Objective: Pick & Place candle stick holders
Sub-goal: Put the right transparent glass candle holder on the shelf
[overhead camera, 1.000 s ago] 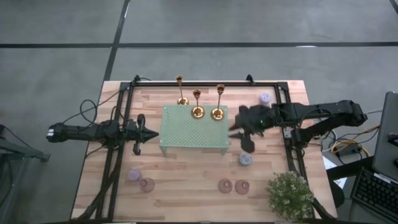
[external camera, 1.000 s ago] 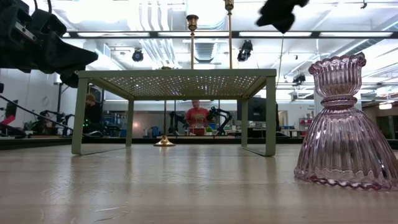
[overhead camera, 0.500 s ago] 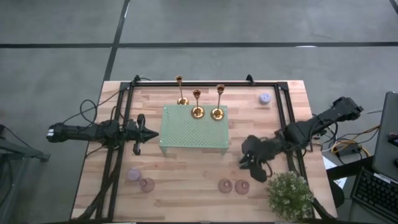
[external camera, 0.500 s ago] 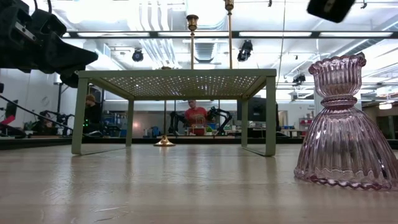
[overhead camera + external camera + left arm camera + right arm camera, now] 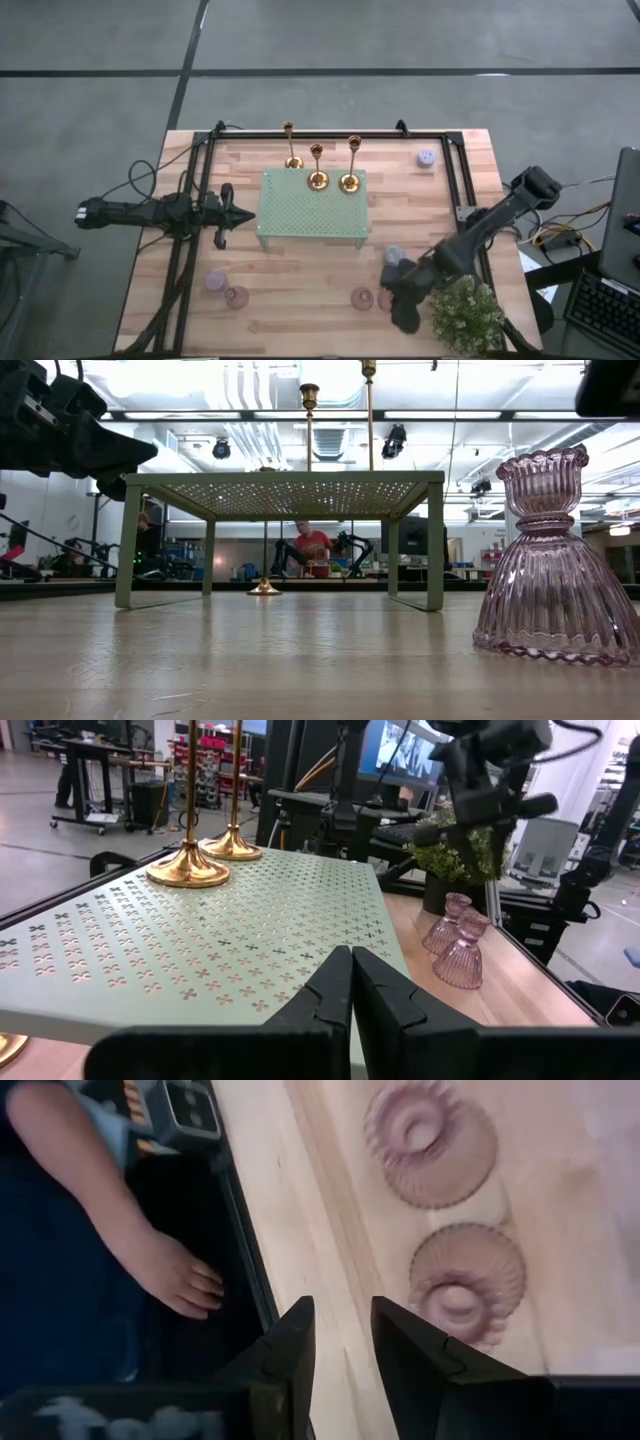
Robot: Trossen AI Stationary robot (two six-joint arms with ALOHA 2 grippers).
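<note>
Three gold candle stick holders stand upright at the far middle. Two [image 5: 317, 168] [image 5: 351, 165] rest by their round bases on the green perforated stand [image 5: 300, 225]; the third [image 5: 290, 146] stands on the table behind it. Their bases also show in the left wrist view [image 5: 188, 870]. My left gripper [image 5: 222, 216] is shut and empty, left of the stand, its shut fingertips [image 5: 350, 982] just short of the stand's edge. My right gripper [image 5: 405, 302] is open and empty near the front edge, pointing down beside two pink ribbed pieces [image 5: 467, 1285] [image 5: 430, 1140].
A potted plant [image 5: 465, 312] stands at the front right, close to my right arm. A bluish piece [image 5: 394, 256], a lavender one [image 5: 427, 157] and two more at front left [image 5: 215, 280] sit on the table. A person's hand [image 5: 170, 1275] is beyond the table's front edge.
My right gripper has swung from beside the stand's right end toward the table's near edge, past the bluish piece, and now points down by the two pink pieces at the front. Nothing on the table has moved.
</note>
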